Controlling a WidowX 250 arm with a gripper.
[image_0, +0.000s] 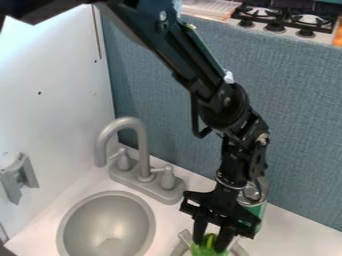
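Fingers (200, 232) of the gripper (211, 244) point down, set a little apart, one at each side of the green thing (210, 251). They grasp it by its upper part, where a paler, yellowish green shows between them. Its lower part is cut off by the bottom edge of the view. Grey parts (184, 239) show close to the fingers on either side, low down; full shape hidden, contact with the green thing cannot be told.

Just behind the fingers and to their right: a can (258, 210), green below, silvery towards the top, partly hidden by the gripper's body. Whether the two touch is unclear.

Left of the fingers, the round grey sink (107, 225), sunk in the white counter (163, 212). Farther off, up and left, the grey faucet (139, 131): curved spout between two knobs, on a long base.

The arm (214, 95) slants down to the fingers from the top edge, black, jointed, a cable loop at its side.

Behind all this, a blue-grey panel (300, 135). Well left, a white wall (53, 100) bearing a grey bracket (19, 177). Far beyond the fingers, upper right, the stove (320, 36): black grates, dark knobs along the front. Beside it, a pale ridged rack (207, 7).
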